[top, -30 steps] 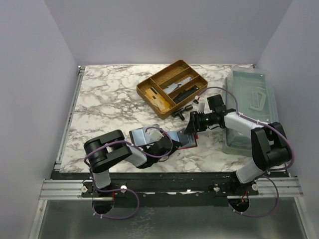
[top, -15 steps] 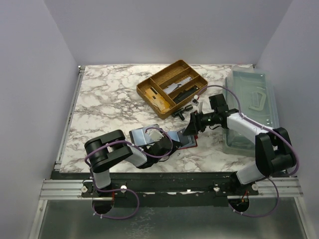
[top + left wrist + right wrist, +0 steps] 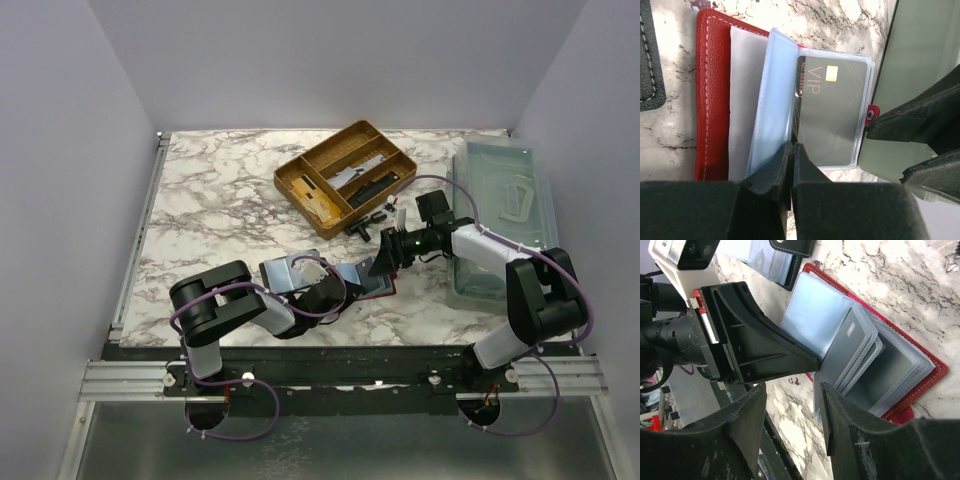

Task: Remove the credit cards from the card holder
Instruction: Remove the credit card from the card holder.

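**Red card holder lies open, card not out yet**

Red card holder (image 3: 710, 100) lies open and flat on the marble worktop (image 3: 220, 200), near the front edge, between the two arms. Its clear plastic sleeves (image 3: 772, 100) are fanned up from the spine. A dark grey credit card (image 3: 832, 110), printed "VIP" with a gold chip, sits fully inside the outermost sleeve. The right wrist view shows more sleeves stacked behind it; can't tell how many hold cards. A white paper insert lies against the red cover under the sleeves.

Left pincer (image 3: 792, 147): fingers pressed together, tips right at the lower edge of the sleeves beside the VIP card. Can't tell whether a sleeve leaf is caught between them or they only touch it.

Right pincer (image 3: 792, 390): fingers spread, nothing between them. It hangs just above the holder's right side, pointing down at the sleeves, close to the left pincer's tips but apart from them.

A black wallet (image 3: 790, 247) with its own clear sleeves lies just left of the red holder, beside the left arm. A golden compartment tray (image 3: 300, 190) with small dark items stands further back, centre. A clear plastic bin (image 3: 500, 160) runs along the right edge of the worktop, under the right arm.
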`<state>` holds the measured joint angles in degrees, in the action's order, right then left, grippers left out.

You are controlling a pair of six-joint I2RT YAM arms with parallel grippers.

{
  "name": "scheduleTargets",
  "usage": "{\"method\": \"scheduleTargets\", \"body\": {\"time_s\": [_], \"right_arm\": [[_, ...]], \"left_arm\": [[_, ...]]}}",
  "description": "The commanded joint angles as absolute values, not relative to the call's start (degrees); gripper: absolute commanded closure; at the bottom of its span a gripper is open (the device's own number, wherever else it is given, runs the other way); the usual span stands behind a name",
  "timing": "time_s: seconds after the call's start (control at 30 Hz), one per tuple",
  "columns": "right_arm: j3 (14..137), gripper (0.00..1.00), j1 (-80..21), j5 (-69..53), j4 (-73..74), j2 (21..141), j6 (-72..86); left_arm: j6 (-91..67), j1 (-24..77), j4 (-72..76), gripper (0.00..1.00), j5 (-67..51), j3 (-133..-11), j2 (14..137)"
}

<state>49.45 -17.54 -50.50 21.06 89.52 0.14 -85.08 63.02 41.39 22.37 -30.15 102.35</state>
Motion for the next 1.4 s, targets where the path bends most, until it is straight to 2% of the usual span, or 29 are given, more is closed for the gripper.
{"method": "scheduleTargets", "body": {"time_s": [0.0, 0.87, 1.13, 1.37], "right_arm": [[51.6, 0.48, -17.4, -47.5, 23.3, 91.4, -0.2], [51.5, 0.46, -17.4, -41.7, 22.7, 90.6, 1.6], [52.5, 0.44, -17.4, -43.7, 23.8, 93.3, 1.1], [53.5, 0.50, -18.8, -43.0, 24.5, 96.3, 0.8]], "left_arm": [[-84.9, 63.6, 33.5, 0.97, 22.1, -28.5, 105.6], [-86.2, 63.6, 34.3, 0.97, 22.1, -27.5, 106.0], [-86.0, 63.6, 34.8, 0.97, 21.8, -27.9, 106.3], [-85.1, 63.6, 35.6, 0.97, 21.4, -28.3, 106.2]]}}
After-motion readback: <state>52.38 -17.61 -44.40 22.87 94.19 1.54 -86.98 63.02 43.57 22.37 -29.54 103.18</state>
